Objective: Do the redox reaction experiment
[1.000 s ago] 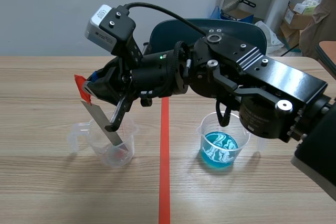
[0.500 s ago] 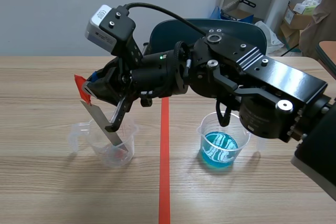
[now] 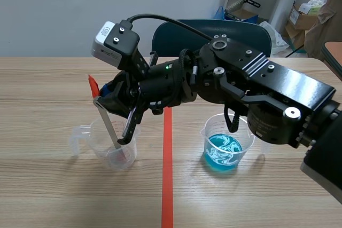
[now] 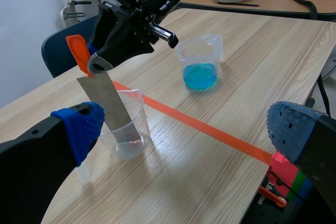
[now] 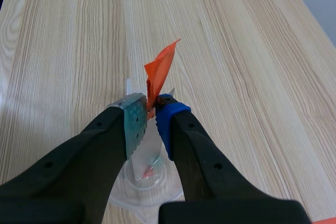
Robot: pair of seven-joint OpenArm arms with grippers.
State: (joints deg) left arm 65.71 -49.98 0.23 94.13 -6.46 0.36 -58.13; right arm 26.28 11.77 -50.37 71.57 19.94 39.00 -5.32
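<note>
My right arm reaches past the table's middle, its gripper (image 3: 102,99) (image 5: 149,112) shut on the top of a thin grey metal strip (image 3: 110,127) (image 4: 113,106) with an orange tape tab (image 3: 92,84) (image 5: 159,68). The strip stands steeply, its lower end inside a clear beaker (image 3: 114,151) (image 4: 129,136) (image 5: 145,183) with a trace of red at the bottom. A second beaker holding blue liquid (image 3: 224,151) (image 4: 199,70) stands right of the red line. My left gripper (image 4: 189,129) is open, off to the side of the clear beaker, nothing between its blue pads.
An orange-red tape line (image 3: 167,164) runs between the two beakers. A dark blue chair (image 3: 214,28) stands behind the table's far edge. A red and green object (image 4: 286,177) lies by the table's edge under my left gripper.
The right gripper has shifted a little to the right and turned the strip more upright; its lower end stays in the clear beaker.
</note>
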